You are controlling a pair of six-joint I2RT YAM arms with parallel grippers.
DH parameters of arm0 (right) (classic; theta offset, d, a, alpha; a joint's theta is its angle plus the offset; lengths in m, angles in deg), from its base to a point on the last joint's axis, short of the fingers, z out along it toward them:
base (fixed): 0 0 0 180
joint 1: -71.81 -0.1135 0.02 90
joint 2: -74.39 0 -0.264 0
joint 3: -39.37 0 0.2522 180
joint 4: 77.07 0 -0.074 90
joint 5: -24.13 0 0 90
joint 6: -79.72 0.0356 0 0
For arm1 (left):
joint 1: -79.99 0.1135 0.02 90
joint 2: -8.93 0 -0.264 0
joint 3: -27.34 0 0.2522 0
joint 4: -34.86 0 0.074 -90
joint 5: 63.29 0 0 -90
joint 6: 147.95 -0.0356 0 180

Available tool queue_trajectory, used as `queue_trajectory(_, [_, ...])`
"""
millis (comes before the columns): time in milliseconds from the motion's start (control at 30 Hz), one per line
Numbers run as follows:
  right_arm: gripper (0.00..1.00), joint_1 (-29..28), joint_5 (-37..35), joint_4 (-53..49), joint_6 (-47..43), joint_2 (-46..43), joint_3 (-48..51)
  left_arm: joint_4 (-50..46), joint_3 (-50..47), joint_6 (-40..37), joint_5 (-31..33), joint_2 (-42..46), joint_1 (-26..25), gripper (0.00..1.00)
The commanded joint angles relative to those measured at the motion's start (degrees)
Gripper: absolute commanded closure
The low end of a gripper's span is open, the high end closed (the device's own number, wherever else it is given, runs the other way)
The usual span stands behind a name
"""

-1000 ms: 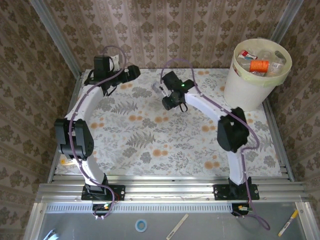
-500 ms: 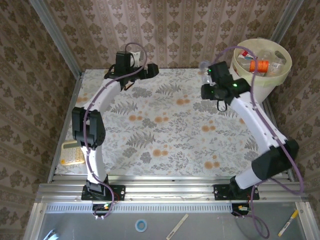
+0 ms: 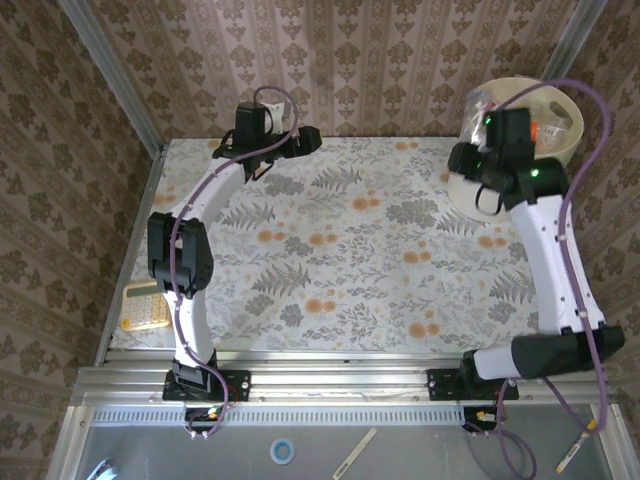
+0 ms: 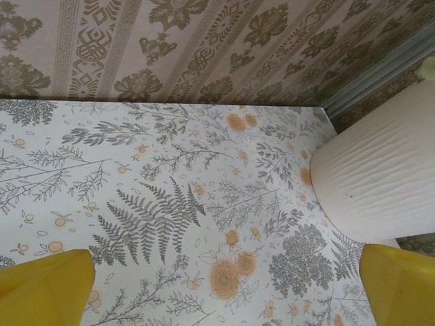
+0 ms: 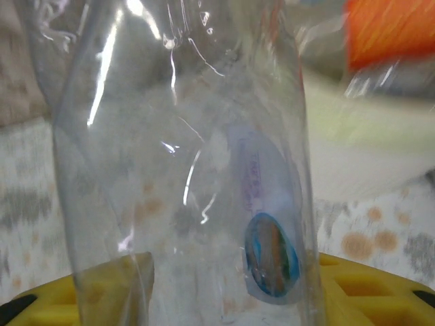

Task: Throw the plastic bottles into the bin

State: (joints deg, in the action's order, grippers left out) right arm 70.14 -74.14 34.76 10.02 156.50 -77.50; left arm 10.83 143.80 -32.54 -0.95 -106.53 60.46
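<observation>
Overhead first: a flat yellow calculator (image 3: 145,305) sits at the near left edge of the floral-patterned bench (image 3: 330,250), well apart from everything else. The left pincer (image 3: 308,140) hangs at the far edge, jaws spread wide and nothing between them. Far right, the right pincer (image 3: 482,118) grips a clear crushed plastic bottle (image 3: 476,103) at the left rim of the large round cream-white bin (image 3: 545,85), its wrist crossing the bin's mouth.

Left wrist view: yellow fingers (image 4: 44,288) sit in the bottom corners, with floral cloth between them and the bin's ribbed white wall to the right.

Right wrist view: the dented bottle stands upright, clamped between yellow pads (image 5: 380,285). Behind it, a blurred orange bottle (image 5: 387,30) lies upper right.
</observation>
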Motion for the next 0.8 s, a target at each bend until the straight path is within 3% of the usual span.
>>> queue_trajectory(0, [0.36,5.7,-1.0,-2.4,2.4,7.7,-14.3,1.2,2.7,0.8,-1.8,-0.8,-0.3,0.00])
queue_trajectory(67, [0.22,8.4,0.9,-8.2,4.3,14.3,-24.7,1.3,2.8,1.3,-2.6,-1.2,-0.2,0.00])
queue_trajectory(100, [0.07,8.9,0.6,-12.4,4.8,17.3,-29.1,1.4,2.6,1.6,-2.9,-1.5,-0.2,0.00])
queue_trajectory(167, [0.00,8.9,-0.5,-16.6,5.3,19.6,-32.3,1.3,1.9,2.1,-3.3,-1.5,-0.2,0.00])
queue_trajectory(433, [0.00,6.7,2.5,-9.1,8.0,6.5,-18.0,-3.1,0.3,0.4,-2.0,1.2,0.5,0.00])
queue_trajectory(600, [0.00,6.7,3.8,-11.9,8.0,2.9,-16.2,-5.4,-0.6,-1.4,-0.3,3.1,0.8,0.00])
queue_trajectory(767, [0.00,6.4,8.9,-7.9,7.6,-0.7,-10.0,-2.0,-5.2,-0.2,0.6,5.7,1.6,0.00])
